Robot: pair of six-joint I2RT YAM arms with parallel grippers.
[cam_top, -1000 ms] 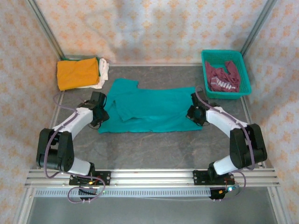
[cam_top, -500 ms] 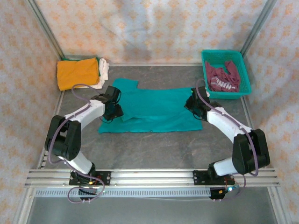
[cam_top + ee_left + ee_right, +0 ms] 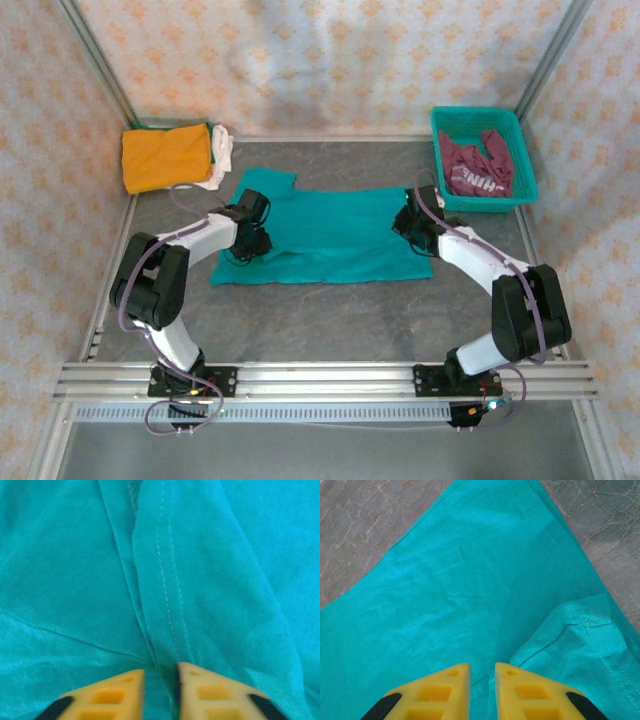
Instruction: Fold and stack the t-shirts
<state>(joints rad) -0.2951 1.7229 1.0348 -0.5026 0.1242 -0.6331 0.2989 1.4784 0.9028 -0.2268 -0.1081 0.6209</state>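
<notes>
Jaws of the left gripper [image 3: 161,677] are pressed nearly together on a raised, stitched ridge of the teal t-shirt [image 3: 330,235], and the cloth runs straight down into the slit between the yellow fingers [image 3: 210,692]. The left arm bends sharply at the elbow and reaches inward, its wrist low over the shirt's left part, just below the sleeve.

Jaws of the right gripper [image 3: 482,672] also stand almost together. A turned-over hem runs up to the slit between them, but I cannot tell whether they actually nip the cloth. The right arm stretches forward and inward, its wrist low at the shirt's right edge, near the far corner.

Spread wide across the middle of the grey desk [image 3: 330,320], the teal shirt lies mostly flat between the two grippers, with one sleeve poking toward the far left. An orange t-shirt [image 3: 167,157] lies folded in the far left corner on top of a white t-shirt [image 3: 222,150]. A maroon t-shirt [image 3: 478,165] with white lettering sits crumpled in the teal basket [image 3: 525,190] at the far right.
</notes>
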